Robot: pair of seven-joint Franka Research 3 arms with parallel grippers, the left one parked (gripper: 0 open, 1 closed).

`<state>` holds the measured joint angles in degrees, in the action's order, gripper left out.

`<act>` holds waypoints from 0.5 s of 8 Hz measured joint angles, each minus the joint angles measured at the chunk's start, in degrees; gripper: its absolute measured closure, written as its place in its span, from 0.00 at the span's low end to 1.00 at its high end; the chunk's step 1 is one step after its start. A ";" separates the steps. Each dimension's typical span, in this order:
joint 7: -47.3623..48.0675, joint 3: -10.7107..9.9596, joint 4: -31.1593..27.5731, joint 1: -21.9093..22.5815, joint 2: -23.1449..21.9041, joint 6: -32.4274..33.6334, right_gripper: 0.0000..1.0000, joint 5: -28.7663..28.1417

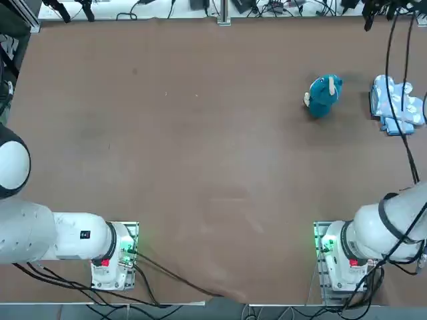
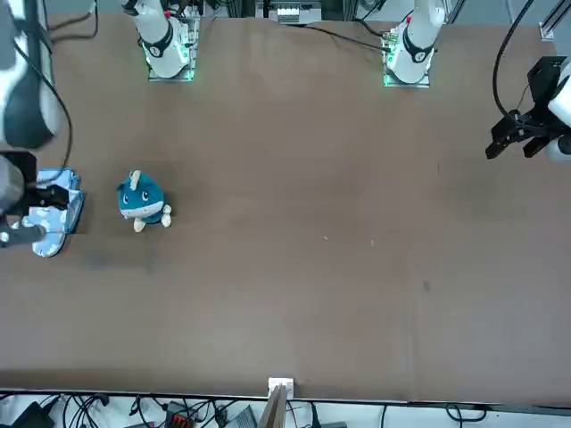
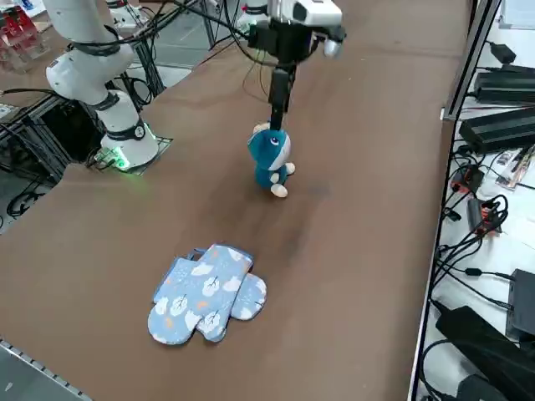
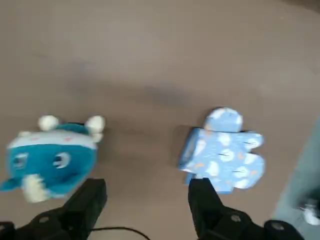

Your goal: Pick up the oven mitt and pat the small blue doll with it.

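In the overhead view the small blue doll (image 1: 324,95) stands at the upper right of the brown table (image 1: 200,167), with the oven mitt (image 1: 395,104) lying flat further right, near the edge. The right gripper (image 4: 148,197) hovers above both, jaws spread and empty.

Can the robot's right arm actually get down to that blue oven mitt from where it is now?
Probably yes. The right gripper hangs open in the air above the table, and the oven mitt lies flat with nothing on top of it. The small blue doll sits apart to one side, not in the path.
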<state>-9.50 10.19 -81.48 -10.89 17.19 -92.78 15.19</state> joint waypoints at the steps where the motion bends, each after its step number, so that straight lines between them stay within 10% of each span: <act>1: -0.05 -0.04 0.08 -0.45 -1.99 0.99 0.00 -4.36; 4: 0.35 -1.90 0.11 1.68 -6.74 2.64 0.00 -10.25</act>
<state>-9.15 8.29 -81.37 -9.21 10.45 -90.14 4.93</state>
